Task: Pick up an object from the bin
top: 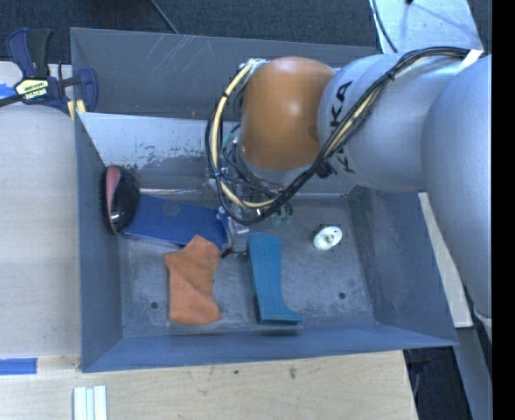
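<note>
Farthest to the gripper's left, a dark thing (115, 199) with a pink face is leaning against the wall of the bin (100, 261). A blue piece (165, 221) is lying flat from it toward the gripper, its near end running in under the wrist's cables (218, 160). Just left of the gripper and below it, an orange cloth (193, 283) is lying crumpled on the floor, its upper corner reaching up to the gripper's tip. The gripper (231, 239) is hanging low over the middle of the bin, under the orange cover (279, 112) and the cable loops. These are hiding most of it, so whether it is wide or narrow cannot be told, and no thing can be made out in its hold. Just to its right a teal block (270, 278) with a foot at its far end is lying flat, its upper end right beside the tip. Well to the right, a small white knob (328, 237) is sitting alone on the floor. All five things appear to be resting on the bin floor, so the pick is looking not yet done. The reach down seems to be finished or nearly so, while the closing and the lift are remaining. The tip is sitting where the cloth's corner, the block's top and the blue piece's end are meeting, so which of them is being gone for cannot be told.
</note>
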Available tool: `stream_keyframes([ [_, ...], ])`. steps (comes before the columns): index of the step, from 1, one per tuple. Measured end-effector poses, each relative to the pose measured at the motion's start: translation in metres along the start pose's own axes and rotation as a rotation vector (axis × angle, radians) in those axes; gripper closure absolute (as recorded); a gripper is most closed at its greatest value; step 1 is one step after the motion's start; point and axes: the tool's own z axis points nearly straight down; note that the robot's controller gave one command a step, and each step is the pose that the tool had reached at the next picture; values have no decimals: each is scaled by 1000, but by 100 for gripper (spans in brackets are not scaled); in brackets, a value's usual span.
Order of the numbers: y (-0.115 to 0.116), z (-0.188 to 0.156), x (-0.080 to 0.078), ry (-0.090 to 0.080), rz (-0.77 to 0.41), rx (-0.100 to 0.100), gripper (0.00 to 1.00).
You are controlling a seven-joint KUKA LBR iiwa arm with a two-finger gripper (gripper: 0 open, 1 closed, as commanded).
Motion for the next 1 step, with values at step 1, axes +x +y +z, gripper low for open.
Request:
stream_keyframes([
  [1, 27, 30, 7, 2, -15, -9, 0],
])
